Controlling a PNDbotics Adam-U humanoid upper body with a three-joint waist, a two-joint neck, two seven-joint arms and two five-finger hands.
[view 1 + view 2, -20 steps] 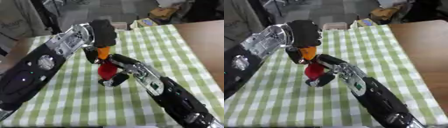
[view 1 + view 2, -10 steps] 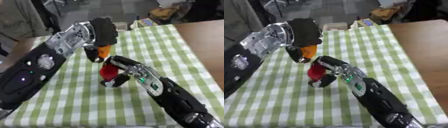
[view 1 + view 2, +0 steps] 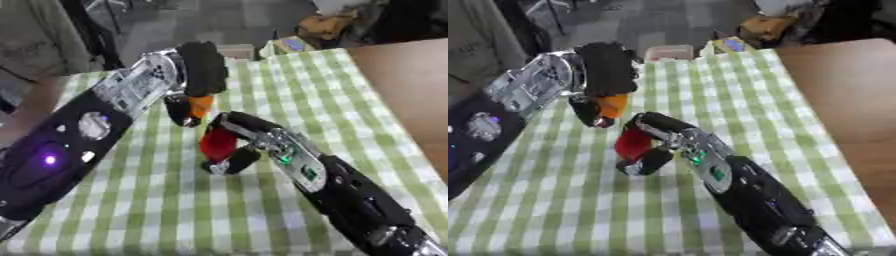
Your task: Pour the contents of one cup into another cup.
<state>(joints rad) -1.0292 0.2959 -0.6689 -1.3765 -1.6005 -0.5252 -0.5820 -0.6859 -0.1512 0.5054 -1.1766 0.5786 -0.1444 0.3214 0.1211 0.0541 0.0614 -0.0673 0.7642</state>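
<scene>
Green-and-white checked tablecloth [image 3: 157, 210] covers the work surface, lying a bit askew; bare brown wooden tabletop [image 3: 407, 85] shows at the right side past the cloth edge. Far side: grey floor [image 3: 219, 20], some clutter at the far right, blurred, a yellowish box-like thing [image 3: 284, 47] at the cloth's far edge, cannot tell what it is. A person's sleeve in grey [image 3: 31, 45] at the far left, not touching anything.

Left hand [image 3: 199, 75] comes in from the left, big black-and-silver arm, fingers curled round an orange cup [image 3: 199, 105], held up above the cloth and tilted, its lower end pointing down towards the red cup. Contents not visible.

Right hand [image 3: 654, 142] comes in from the near right, fingers and thumb wrapped round a red cup [image 3: 632, 141], which sits roughly upright near the middle of the cloth, its base at or just above the cloth, cannot tell which. Orange cup is just above and to the far left of the red cup, very close; cannot tell if the rims touch.

Purple light glows on the left forearm, green light on the right wrist.
</scene>
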